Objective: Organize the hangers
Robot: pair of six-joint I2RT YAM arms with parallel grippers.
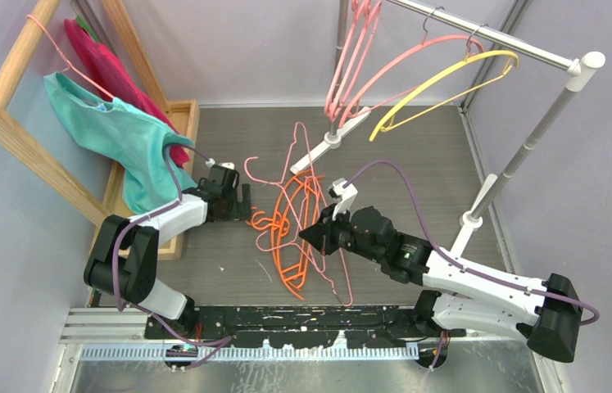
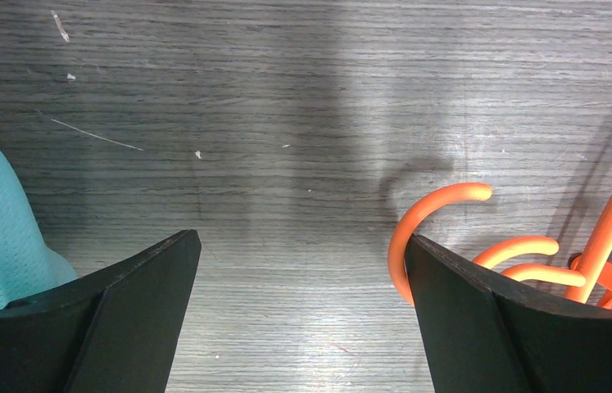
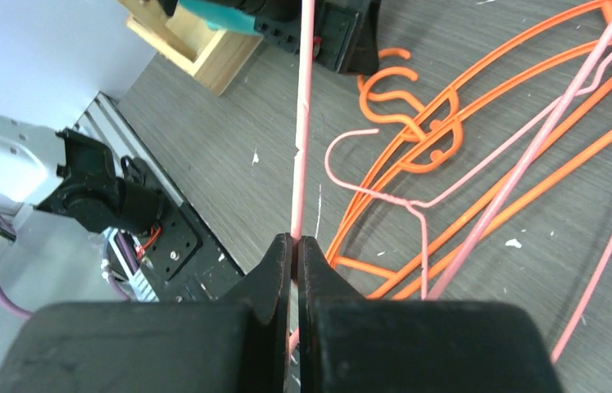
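A pile of orange hangers (image 1: 290, 225) lies tangled with thin pink hangers (image 1: 294, 151) on the table's middle. Several pink hangers (image 1: 350, 70) and a yellow hanger (image 1: 442, 82) hang on the metal rail (image 1: 495, 37). My right gripper (image 1: 306, 233) is at the pile's right side; in the right wrist view it (image 3: 296, 241) is shut on a thin pink hanger bar (image 3: 302, 123). My left gripper (image 1: 245, 201) is open and empty at the pile's left; in the left wrist view it (image 2: 302, 246) is low over the table, an orange hook (image 2: 429, 209) beside its right finger.
A wooden rack (image 1: 7, 90) at the left holds a pink hanger with teal cloth (image 1: 122, 135) and red cloth (image 1: 110, 70). A wooden box (image 1: 188, 115) lies under it. The rail's white post base (image 1: 319, 151) stands behind the pile; its right post (image 1: 491, 192) stands near my right arm.
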